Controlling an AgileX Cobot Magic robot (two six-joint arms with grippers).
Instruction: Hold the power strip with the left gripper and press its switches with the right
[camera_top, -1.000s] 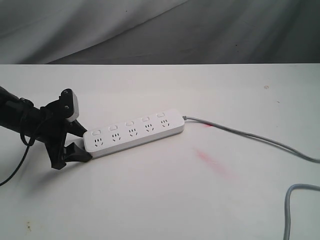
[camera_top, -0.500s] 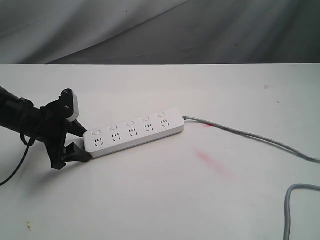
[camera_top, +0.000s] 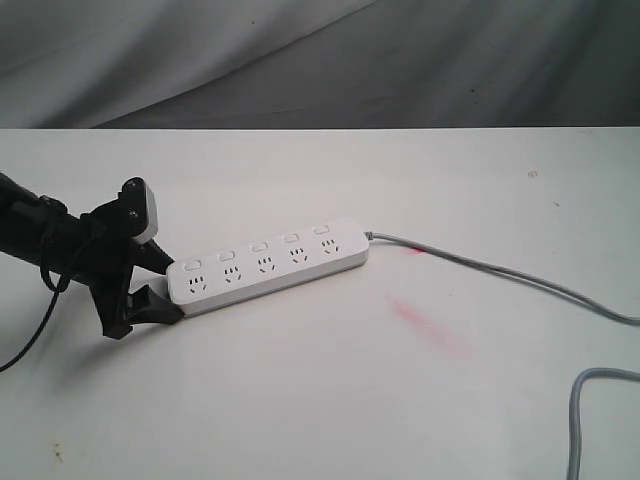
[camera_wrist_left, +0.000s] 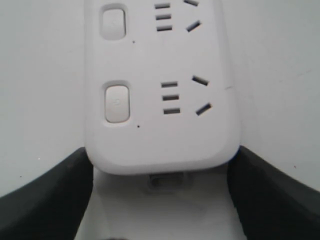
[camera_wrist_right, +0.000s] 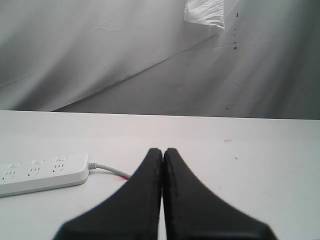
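Note:
The white power strip (camera_top: 265, 262) lies slanted on the white table, its five switches (camera_top: 259, 246) in a row along the far side. My left gripper (camera_top: 165, 285) straddles the strip's left end, one black finger on each long side, both touching it. In the left wrist view the strip's rounded end (camera_wrist_left: 160, 75) sits between the fingers (camera_wrist_left: 55, 195), with the nearest switch (camera_wrist_left: 116, 103) showing. My right gripper (camera_wrist_right: 163, 150) is out of the exterior view; its fingers are pressed together with nothing held, above the table and apart from the strip (camera_wrist_right: 40, 175).
The grey cord (camera_top: 500, 270) runs from the strip's right end to the table's right edge and loops back at the lower right (camera_top: 590, 400). A red smear (camera_top: 430, 325) marks the table. A black cable (camera_top: 30, 345) hangs from the left arm. Grey cloth hangs behind.

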